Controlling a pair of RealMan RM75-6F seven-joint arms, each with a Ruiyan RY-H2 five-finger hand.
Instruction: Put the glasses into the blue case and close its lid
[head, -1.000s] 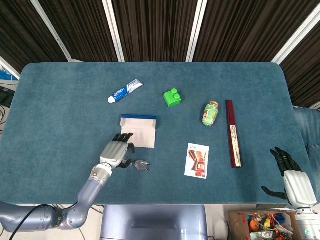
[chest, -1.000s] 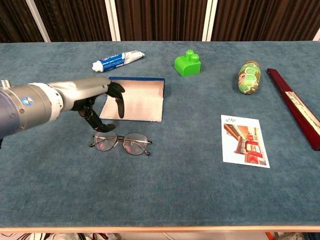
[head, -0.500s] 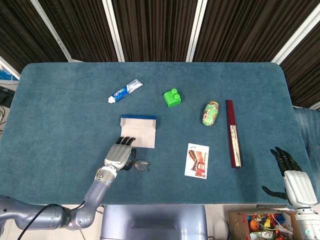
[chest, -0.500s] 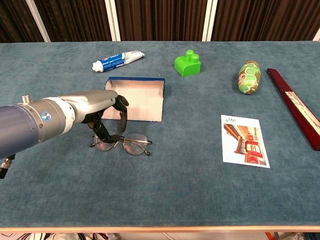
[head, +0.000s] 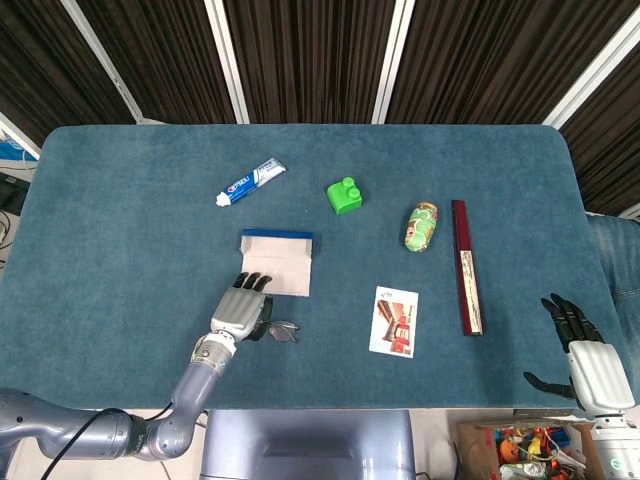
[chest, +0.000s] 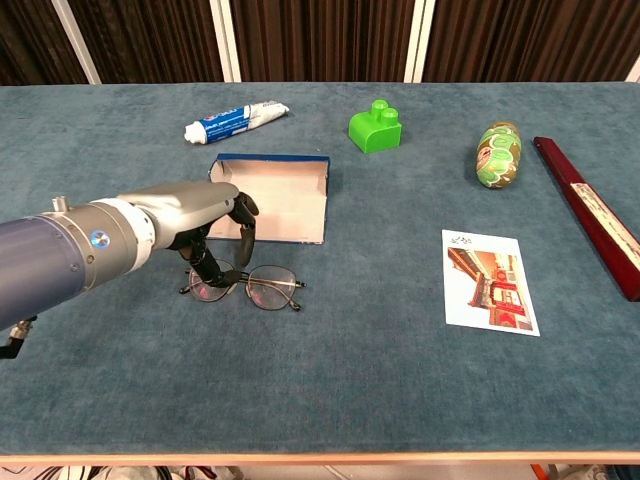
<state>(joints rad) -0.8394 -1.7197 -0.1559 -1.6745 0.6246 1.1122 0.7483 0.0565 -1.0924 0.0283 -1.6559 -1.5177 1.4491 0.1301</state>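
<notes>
Chest view: metal left hand (chest: 205, 215), dark fingers curled, touches thin wire-rimmed glasses (chest: 247, 287) beside flat rectangular blue case (chest: 272, 190).

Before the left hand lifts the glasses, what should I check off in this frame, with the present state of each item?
1. Left hand over the glasses, fingers down at their left lens: ok.
2. Firm grip on the frame: cannot tell; fingers hide the contact.
3. Blue case open, lid back, inside free of things: ok.
4. Path from glasses to case free of other things; they lie just in front of it: ok.
5. Right hand open, above the table's front right corner, far from the work: ok.
6. Toothpaste and green block lie behind the case, apart from it: ok.
</notes>
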